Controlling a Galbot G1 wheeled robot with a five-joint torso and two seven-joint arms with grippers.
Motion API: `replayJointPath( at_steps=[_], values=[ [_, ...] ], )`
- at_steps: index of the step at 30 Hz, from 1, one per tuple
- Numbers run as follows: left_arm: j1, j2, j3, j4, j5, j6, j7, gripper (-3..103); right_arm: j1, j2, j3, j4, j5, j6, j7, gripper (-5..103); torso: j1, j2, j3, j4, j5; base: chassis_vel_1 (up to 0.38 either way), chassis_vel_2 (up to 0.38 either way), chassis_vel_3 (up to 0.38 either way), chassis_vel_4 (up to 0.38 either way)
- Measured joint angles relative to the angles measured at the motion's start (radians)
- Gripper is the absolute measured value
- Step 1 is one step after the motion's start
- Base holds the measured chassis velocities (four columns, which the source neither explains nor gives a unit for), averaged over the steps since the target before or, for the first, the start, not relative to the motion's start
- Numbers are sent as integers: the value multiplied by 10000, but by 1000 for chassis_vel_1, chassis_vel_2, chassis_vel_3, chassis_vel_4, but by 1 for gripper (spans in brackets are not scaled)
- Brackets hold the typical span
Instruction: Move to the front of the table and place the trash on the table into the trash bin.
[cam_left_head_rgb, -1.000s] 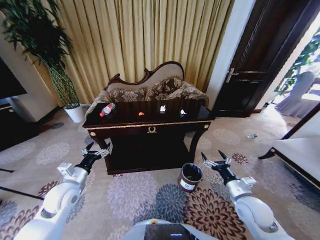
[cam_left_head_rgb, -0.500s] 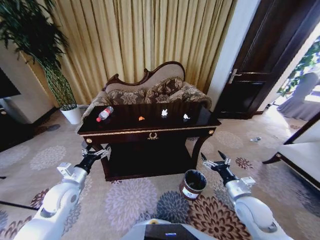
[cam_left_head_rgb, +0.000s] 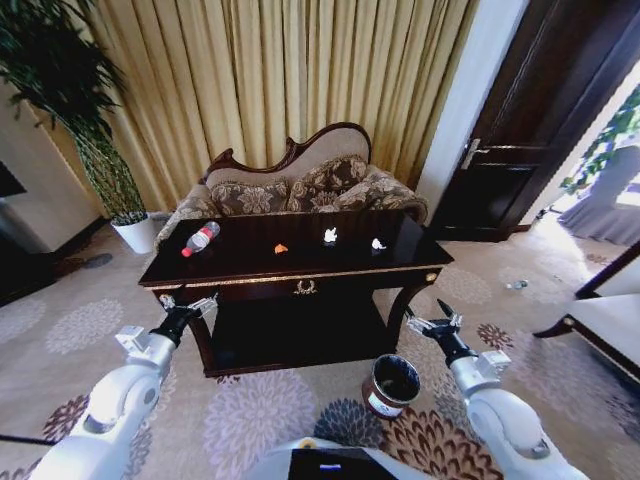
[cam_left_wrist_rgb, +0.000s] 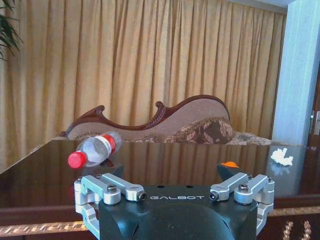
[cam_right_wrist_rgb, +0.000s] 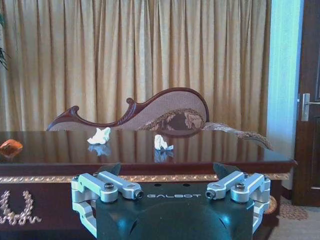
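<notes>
While robot faces table (cam_left_head_rgb: 300, 275), left gripper (cam_left_head_rgb: 186, 306) and right gripper (cam_left_head_rgb: 432, 322) held wide, empty, level with edge; plastic bottle (cam_left_wrist_rgb: 93, 150) just beyond left gripper, trash bin (cam_left_head_rgb: 391, 384) below right gripper.

Trash bin (cam_left_head_rgb: 391, 385) beside table (cam_left_head_rgb: 300, 274), right tool (cam_left_head_rgb: 433, 322) nearby.

light: warm, daylight from right | glare: table (cam_left_head_rgb: 300, 262) top reflective | edges: fisheye bend

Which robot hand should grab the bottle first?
Probably the left. The bottle lies on its side at the left end of the table, and the left hand is open just in front of that end. The right hand, also open, is by the table's other end, above the trash bin.
</notes>
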Motion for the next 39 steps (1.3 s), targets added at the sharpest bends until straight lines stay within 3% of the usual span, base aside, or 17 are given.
replayJointPath(
  at_steps=[18, 39],
  values=[
    [74, 19, -206, -546, -238, 342, -298, 100, 331, -1019, -244, 1222, 770, -750, 310, 100, 0, 2, -1, -1, 0, -89, 90, 91, -89],
    [379, 239, -430, -1261, -371, 552, -717, 100, 1914, -1977, -1354, 661, 982, -963, 425, 100, -1, 1, 0, 0, 0, -12, 14, 12, -12]
  ],
)
